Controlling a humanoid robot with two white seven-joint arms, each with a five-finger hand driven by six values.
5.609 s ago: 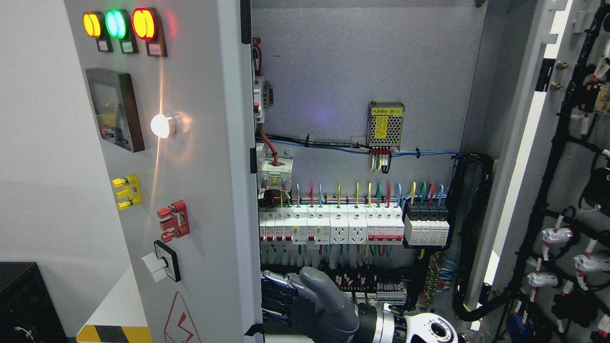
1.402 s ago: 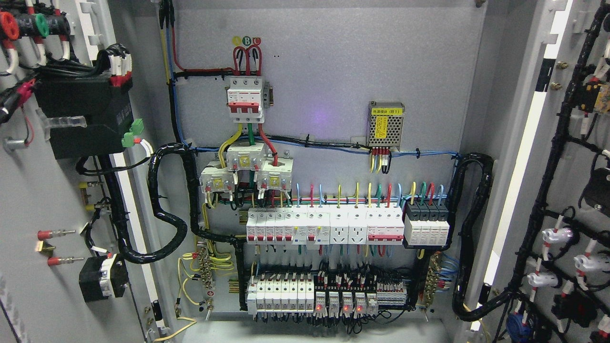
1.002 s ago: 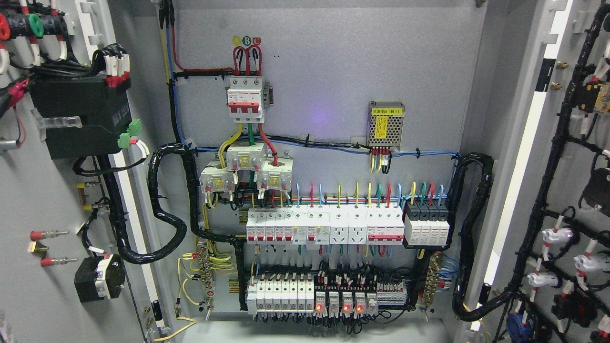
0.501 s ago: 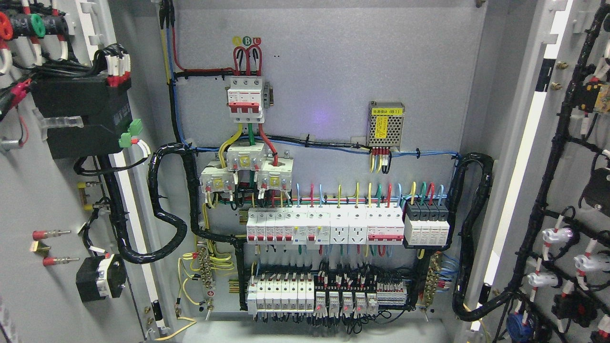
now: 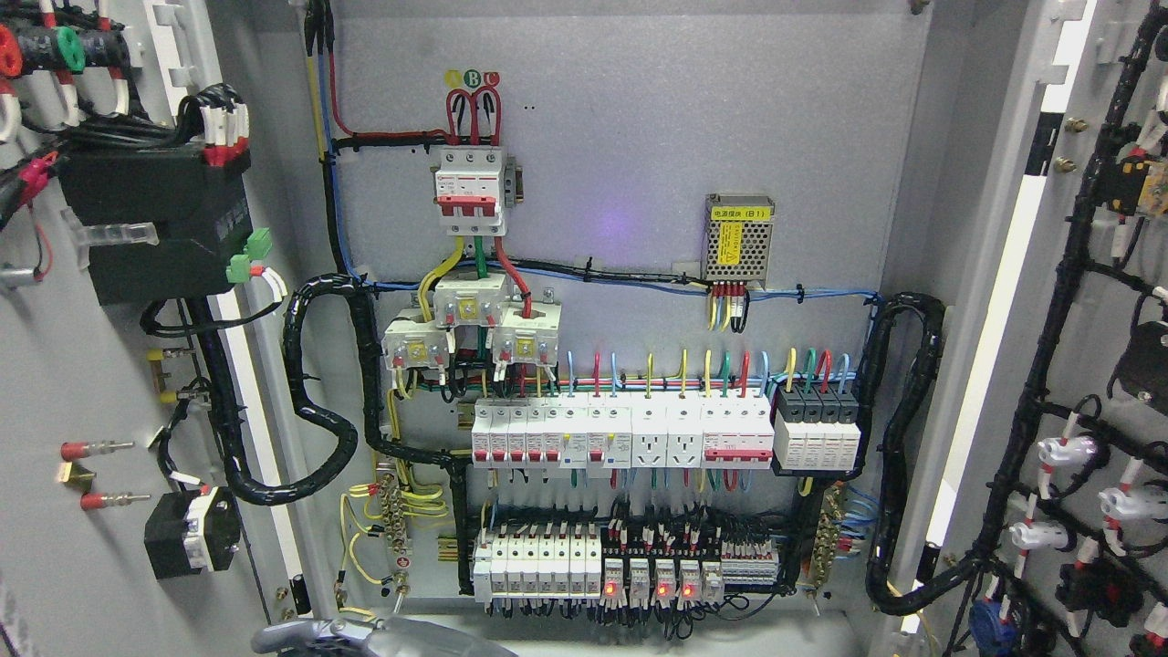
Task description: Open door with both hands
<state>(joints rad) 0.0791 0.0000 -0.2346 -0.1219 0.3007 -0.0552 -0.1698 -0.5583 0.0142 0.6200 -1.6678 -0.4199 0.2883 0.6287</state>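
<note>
Both doors, the left door (image 5: 82,365) at nine o'clock and the right door (image 5: 1095,365) at three, stood swung wide, baring the cabinet's breakers (image 5: 620,438), while a grey hand (image 5: 365,634) showed at six, its fingers' state indiscernible.

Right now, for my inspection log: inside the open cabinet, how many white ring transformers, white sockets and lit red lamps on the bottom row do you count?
White ring transformers: 3
White sockets: 2
Lit red lamps: 3
Total: 8
</note>
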